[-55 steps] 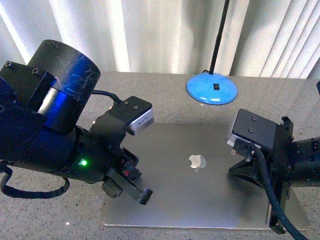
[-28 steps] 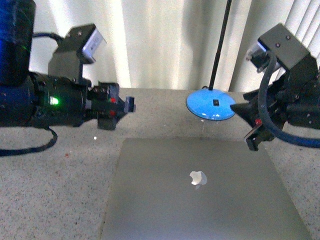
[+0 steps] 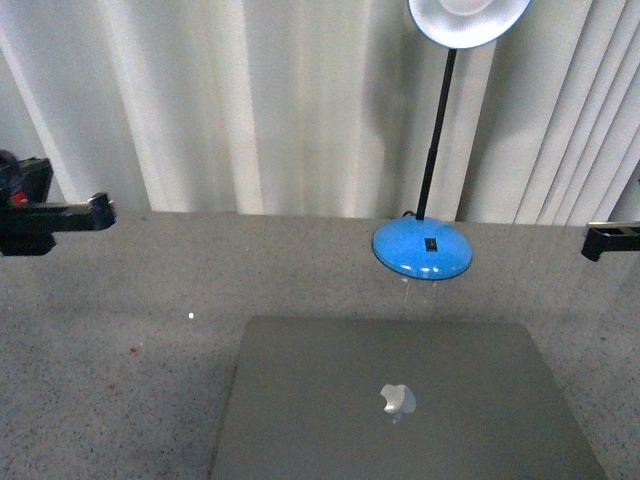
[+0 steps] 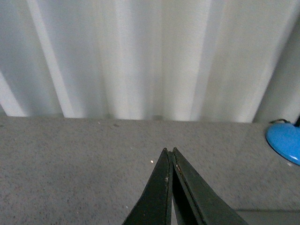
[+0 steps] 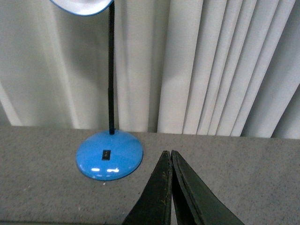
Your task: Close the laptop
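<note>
Left pincer (image 4: pixel 169 151) closed; lamp (image 3: pixel 422 249) behind laptop (image 3: pixel 330 400)

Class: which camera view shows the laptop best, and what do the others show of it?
The front view: the laptop lies closed, lid and logo up, near edge cropped. The left wrist view shows at most a grey strip of it; the right wrist view shows none of it clearly.

A speckled grey bench (image 3: pixel 110 380) carries two things — a grey laptop (image 3: pixel 330 410) lying closed, and a blue-based lamp (image 3: pixel 423 249) standing just behind it.
</note>
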